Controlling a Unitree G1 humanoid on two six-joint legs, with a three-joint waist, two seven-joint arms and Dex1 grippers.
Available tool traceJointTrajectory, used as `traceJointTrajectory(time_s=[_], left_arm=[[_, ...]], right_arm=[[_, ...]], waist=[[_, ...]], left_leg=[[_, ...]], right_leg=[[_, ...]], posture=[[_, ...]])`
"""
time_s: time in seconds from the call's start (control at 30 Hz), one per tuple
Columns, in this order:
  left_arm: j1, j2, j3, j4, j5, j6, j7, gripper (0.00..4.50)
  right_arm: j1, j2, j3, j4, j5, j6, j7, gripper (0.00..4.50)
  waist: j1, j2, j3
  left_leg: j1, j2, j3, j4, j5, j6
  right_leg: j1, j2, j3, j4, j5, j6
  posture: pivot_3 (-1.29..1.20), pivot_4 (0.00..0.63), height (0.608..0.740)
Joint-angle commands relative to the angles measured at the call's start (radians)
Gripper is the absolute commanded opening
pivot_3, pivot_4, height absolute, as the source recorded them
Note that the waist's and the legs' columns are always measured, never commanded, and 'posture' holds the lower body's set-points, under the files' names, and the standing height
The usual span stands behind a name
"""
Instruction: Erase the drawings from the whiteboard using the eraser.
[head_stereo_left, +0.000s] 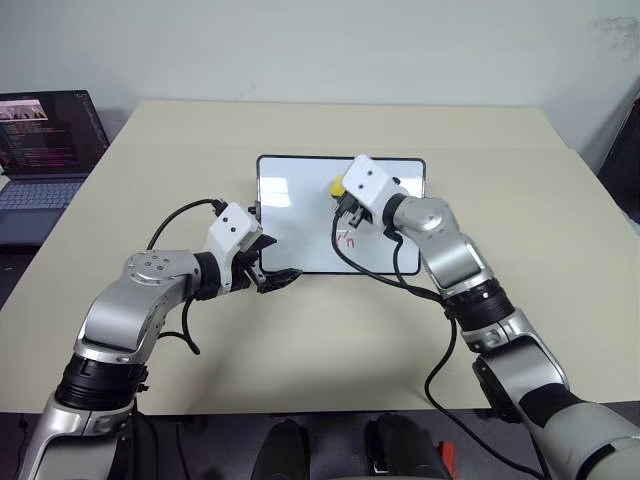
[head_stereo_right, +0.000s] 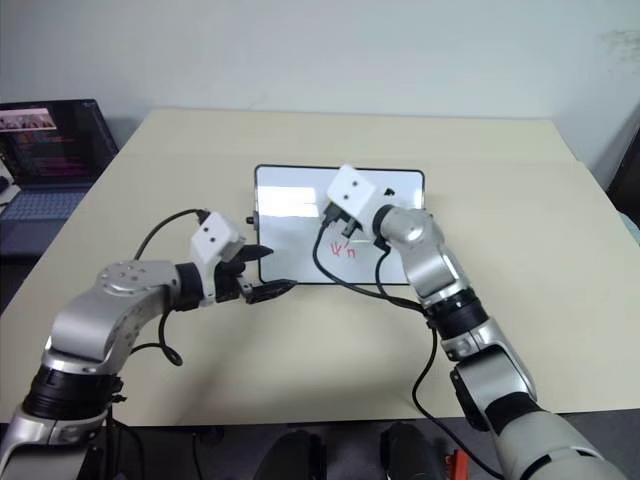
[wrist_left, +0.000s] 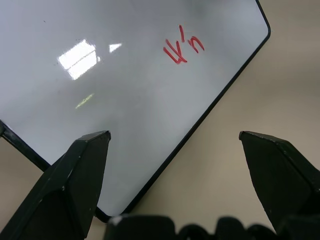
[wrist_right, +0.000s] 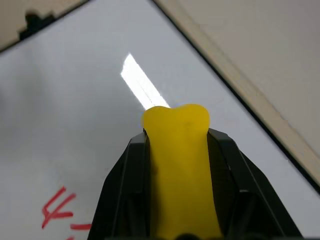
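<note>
Nearest the head camera: two silver-grey arms reaching over a pale beige rectangular table (head_stereo_left: 150, 370). Left gripper (head_stereo_left: 272, 262) poised at the near left corner of the whiteboard, black fingers spread wide with nothing between them; seen from its wrist, one finger over the board, the other over bare table. Right gripper (head_stereo_left: 345, 203) raised over the middle of the board, pinched tight on the small bright yellow eraser block (wrist_right: 181, 165), squeezed so the block bulges past the fingertips. Glossy white rectangular whiteboard with thin black frame (head_stereo_left: 300, 180) propped up on the table's middle; dark-screened laptop (head_stereo_left: 45, 135) off to the far left. Only one small cluster of red handwritten marker drawings (wrist_left: 183, 46) visible, toward the near edge of the board, just beside the right wrist cable; upper board looks blank.

Judged step: wiping under way, mostly done. Next move calls for lowering the eraser flat onto the red marks and rubbing across them, left gripper steadying the frame. No containers present.
</note>
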Motion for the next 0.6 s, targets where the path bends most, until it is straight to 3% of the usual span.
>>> traceJointTrajectory(time_s=[0.03, 0.23, 0.4, 0.6], left_arm=[[0.004, 0.037, 0.024, -0.005, -0.001, -0.039, -0.040, 4.50], [0.049, 0.085, 0.040, 0.009, 0.000, -0.054, -0.077, 4.50], [0.077, 0.102, 0.040, 0.012, 0.006, -0.064, -0.082, 4.50], [0.110, 0.120, 0.040, 0.024, 0.014, -0.070, -0.084, 4.50]], right_arm=[[0.046, -0.014, -0.058, -0.254, 0.084, 0.121, 0.040, 1.20], [0.248, -0.109, 0.020, -0.529, 0.114, 0.279, 0.079, 1.20], [0.377, -0.205, 0.111, -0.592, 0.044, 0.250, 0.041, 1.20], [0.409, -0.198, 0.183, -0.555, -0.023, 0.186, -0.031, 1.20]], waist=[[0.001, 0.000, 0.000], [0.001, 0.000, 0.000], [0.000, 0.000, 0.000], [-0.003, -0.001, 0.000]], left_leg=[[0.000, 0.000, 0.000, -0.001, 0.000, 0.000], [0.001, -0.002, 0.001, -0.008, 0.000, 0.000], [0.002, -0.002, 0.001, -0.008, 0.000, 0.000], [0.002, -0.001, 0.002, -0.009, 0.000, 0.000]], right_leg=[[0.000, 0.000, 0.000, -0.001, 0.000, 0.000], [0.000, -0.002, 0.000, -0.004, -0.001, 0.000], [-0.001, -0.002, 0.000, -0.003, -0.001, 0.000], [-0.002, 0.001, 0.002, -0.002, -0.001, 0.000]], posture=[[0.00, 0.150, 0.740], [0.00, 0.150, 0.740], [0.00, 0.150, 0.740], [0.00, 0.150, 0.740]])
